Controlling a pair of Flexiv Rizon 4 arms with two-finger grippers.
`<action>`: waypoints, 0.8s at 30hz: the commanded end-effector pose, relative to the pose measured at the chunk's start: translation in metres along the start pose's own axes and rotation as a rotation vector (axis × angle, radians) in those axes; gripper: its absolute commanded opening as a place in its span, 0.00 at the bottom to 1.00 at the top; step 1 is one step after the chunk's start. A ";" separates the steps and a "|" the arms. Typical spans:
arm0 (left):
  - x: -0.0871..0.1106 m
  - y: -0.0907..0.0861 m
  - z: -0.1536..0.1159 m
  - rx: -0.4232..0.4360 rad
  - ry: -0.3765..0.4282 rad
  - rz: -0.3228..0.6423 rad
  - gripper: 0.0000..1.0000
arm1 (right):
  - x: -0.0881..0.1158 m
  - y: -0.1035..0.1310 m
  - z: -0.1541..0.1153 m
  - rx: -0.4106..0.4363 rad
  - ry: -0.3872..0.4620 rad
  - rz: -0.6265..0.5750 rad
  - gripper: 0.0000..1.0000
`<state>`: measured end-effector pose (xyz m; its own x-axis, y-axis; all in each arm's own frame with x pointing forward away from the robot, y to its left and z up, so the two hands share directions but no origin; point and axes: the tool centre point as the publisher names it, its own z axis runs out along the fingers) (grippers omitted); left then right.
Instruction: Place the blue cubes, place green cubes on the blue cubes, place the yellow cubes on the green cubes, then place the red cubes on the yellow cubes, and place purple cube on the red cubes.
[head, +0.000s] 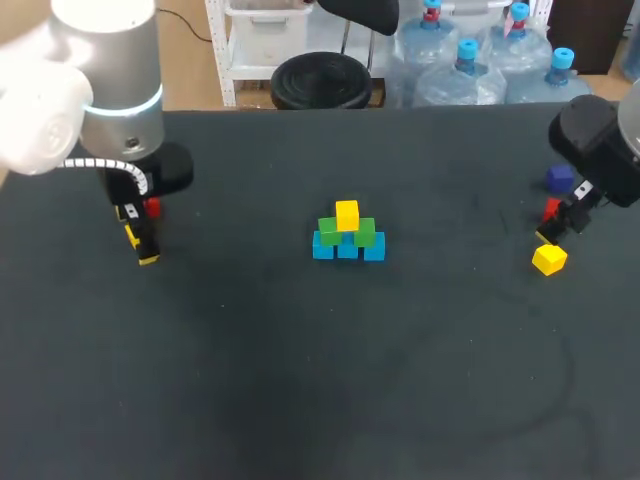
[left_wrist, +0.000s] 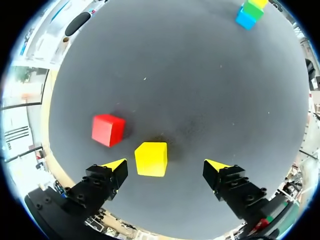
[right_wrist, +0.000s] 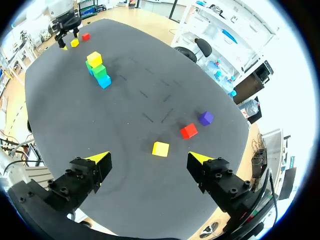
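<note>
Hovering at the left of the head view, the left gripper (left_wrist: 167, 165) stood with fingers spread, gripping nothing; the yellow cube (left_wrist: 151, 159) lay on the table (head: 300, 380) between them, nearer one fingertip, a red cube (left_wrist: 107, 130) just beside it. A good pick probably called for centring over the cube, then descending clear of the red one. Farther off, mid-frame, stood the blue, green and yellow stack (head: 348, 232). At the right edge the right gripper (right_wrist: 148, 160) hung open and empty.

A robotics lab: left arm (head: 112, 95) and right arm (head: 598, 140) flank a dark-matted table (head: 300, 390) bearing coloured cubes (head: 347, 215).
</note>
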<state>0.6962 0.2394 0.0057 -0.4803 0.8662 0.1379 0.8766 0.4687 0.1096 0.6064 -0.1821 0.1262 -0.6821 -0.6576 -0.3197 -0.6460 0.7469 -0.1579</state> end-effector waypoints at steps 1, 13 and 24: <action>-0.001 0.001 0.004 0.001 -0.003 0.002 1.00 | 0.001 0.001 0.001 0.004 -0.003 0.002 1.00; -0.007 0.009 0.014 0.025 0.006 -0.013 1.00 | 0.001 0.001 0.001 0.004 -0.003 0.002 1.00; -0.004 0.025 0.010 0.038 -0.007 -0.052 0.96 | 0.001 0.001 0.001 0.004 -0.003 0.002 1.00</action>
<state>0.7158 0.2470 -0.0042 -0.5253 0.8416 0.1256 0.8509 0.5182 0.0860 0.6064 -0.1821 0.1262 -0.6822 -0.6576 -0.3197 -0.6459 0.7469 -0.1579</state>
